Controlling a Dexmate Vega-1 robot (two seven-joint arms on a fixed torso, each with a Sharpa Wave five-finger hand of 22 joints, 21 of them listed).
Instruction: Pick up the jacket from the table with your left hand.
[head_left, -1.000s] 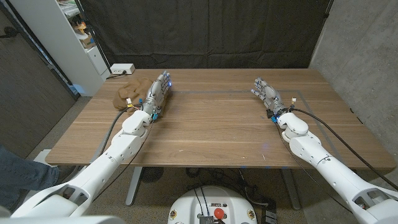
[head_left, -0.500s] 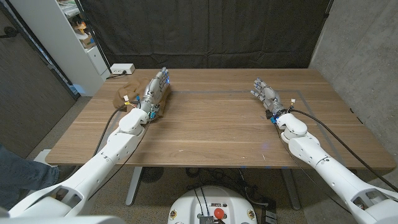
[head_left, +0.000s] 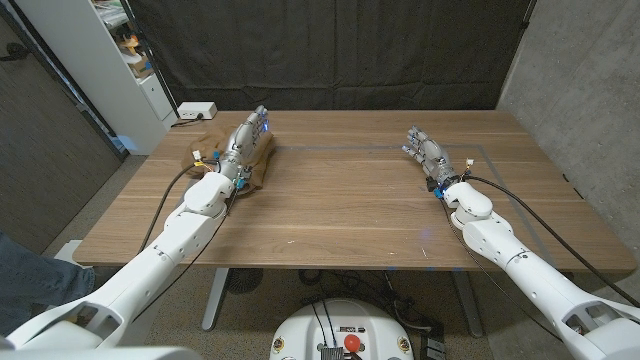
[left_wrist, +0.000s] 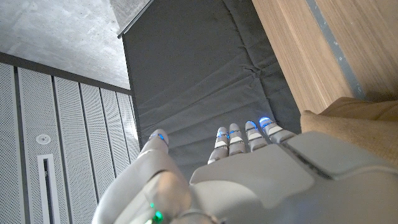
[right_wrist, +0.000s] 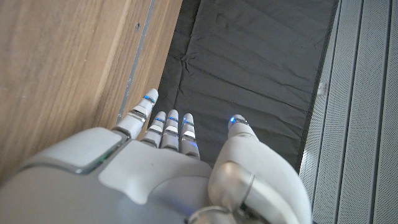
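Wooden table (head_left: 340, 215) before a black curtain (head_left: 330, 50) bears a brown jacket (head_left: 262, 158) under the left hand (head_left: 246, 147), fingers spread, empty.

So the jacket (head_left: 222, 152) sits on the bench (head_left: 340, 210) up around 10 o'clock, left hand (head_left: 246, 146) right over it. Right hand (head_left: 428, 152) is off around 2 o'clock, well apart.

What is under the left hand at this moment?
The brown jacket lies crumpled on the table under the left hand, with fabric showing on both sides of it. Whether the fingers touch the cloth is hidden by the hand itself.
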